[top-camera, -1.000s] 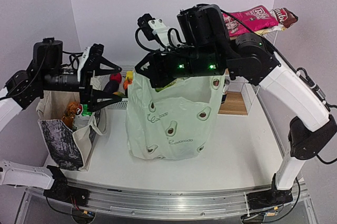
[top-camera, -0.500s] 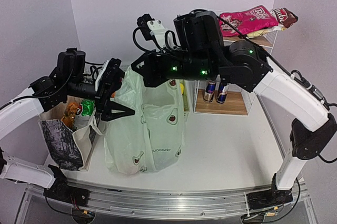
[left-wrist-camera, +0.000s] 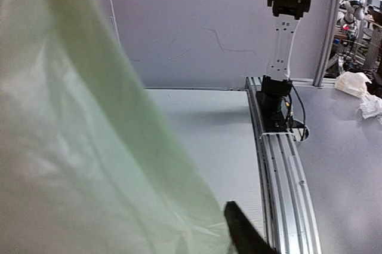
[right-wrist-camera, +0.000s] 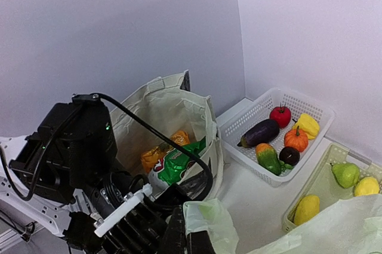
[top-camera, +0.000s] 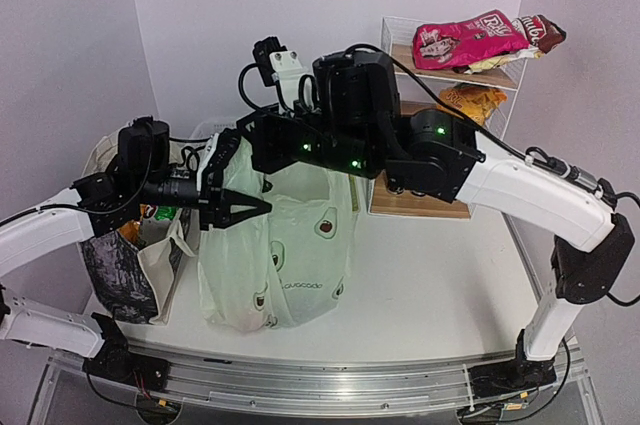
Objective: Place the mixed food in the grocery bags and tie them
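Snack packets (right-wrist-camera: 179,165) in canvas tote (right-wrist-camera: 161,110), vegetables (right-wrist-camera: 261,132) in white basket (right-wrist-camera: 248,157)

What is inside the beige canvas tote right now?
An orange snack packet and a green-white packet lie in the canvas tote. Anything beneath them is covered.

The bag (top-camera: 290,275) is pale green, dotted with dark-skinned avocado halves and dark lettering. The tote (top-camera: 110,280) is beige with a black-and-white printed panel, and shows an orange packet (right-wrist-camera: 156,159) and a green-and-white packet (right-wrist-camera: 179,164) inside. The white basket (right-wrist-camera: 245,110) holds a red tomato (right-wrist-camera: 280,115), a purple aubergine (right-wrist-camera: 261,132), a yellow pepper (right-wrist-camera: 307,124) and an orange pumpkin (right-wrist-camera: 295,138), the pale-green basket (right-wrist-camera: 310,176) holds a green pear (right-wrist-camera: 343,174) and a yellow lemon (right-wrist-camera: 365,186), and the shelf packet (top-camera: 468,40) is pink.
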`<state>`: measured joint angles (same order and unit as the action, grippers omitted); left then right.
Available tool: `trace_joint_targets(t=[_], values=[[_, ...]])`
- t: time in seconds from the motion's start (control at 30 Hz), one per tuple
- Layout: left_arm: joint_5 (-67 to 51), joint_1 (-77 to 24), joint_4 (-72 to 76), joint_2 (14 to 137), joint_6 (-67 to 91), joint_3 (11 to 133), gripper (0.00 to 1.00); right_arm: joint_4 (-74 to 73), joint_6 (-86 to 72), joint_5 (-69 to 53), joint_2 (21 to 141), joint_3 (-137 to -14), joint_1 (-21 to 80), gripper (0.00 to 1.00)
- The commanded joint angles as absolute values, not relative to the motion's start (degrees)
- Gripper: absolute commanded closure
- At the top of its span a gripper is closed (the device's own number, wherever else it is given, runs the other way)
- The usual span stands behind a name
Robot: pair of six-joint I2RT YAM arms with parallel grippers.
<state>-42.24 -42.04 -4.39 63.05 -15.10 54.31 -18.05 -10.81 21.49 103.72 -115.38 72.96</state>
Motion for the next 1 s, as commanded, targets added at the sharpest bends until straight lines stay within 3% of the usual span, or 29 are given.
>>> trace_joint_targets(t=[0.0,0.03,0.17,0.27,0.33,0.4,0.47,0.6,0.73,0.97], values=[[-33.8,-41.9,3.1,61.3,-12.2,50.9,0.94,-11.9,-10.6,24.5,99.1,-113.1,73.4,1.0],[-33.0,-41.7,3.2,60.6,-12.3,49.9,0.99,-11.9,-10.2,24.9,98.5,-112.7,73.4,1.0],[-33.3,-41.5,2.5,59.2,-12.9,48.5,1.0,-12.4,-8.1,23.5,98.2,-111.8,73.2,1.0],[-35.0,-41.5,1.8,59.7,-14.0,49.5,1.0,-21.0,-4.1,18.1,99.0,-115.5,72.1,0.97],[-36.4,-41.5,1.6,59.9,-15.5,49.8,1.0,-33.2,-0.8,13.7,99.8,-120.3,69.9,0.73],[-37.7,-41.4,1.5,59.7,-16.7,50.0,1.0,-41.3,2.8,7.2,99.7,-123.1,65.5,0.34],[-39.4,-41.4,0.7,59.4,-18.2,50.3,1.0,-46.0,6.2,0.0,98.5,-123.5,62.1,0.13],[-41.8,-41.3,-2.3,58.6,-21.2,50.3,1.0,-49.4,8.2,-16.0,95.7,-123.6,52.0,0.1],[-43.2,-41.2,-3.9,58.3,-23.3,50.6,1.0,-49.3,12.9,-24.3,97.1,-122.5,44.4,0.08],[-43.5,-41.2,-4.8,58.9,-24.5,51.5,1.0,-48.9,17.2,-41.0,105.0,-131.3,40.2,0.06]])
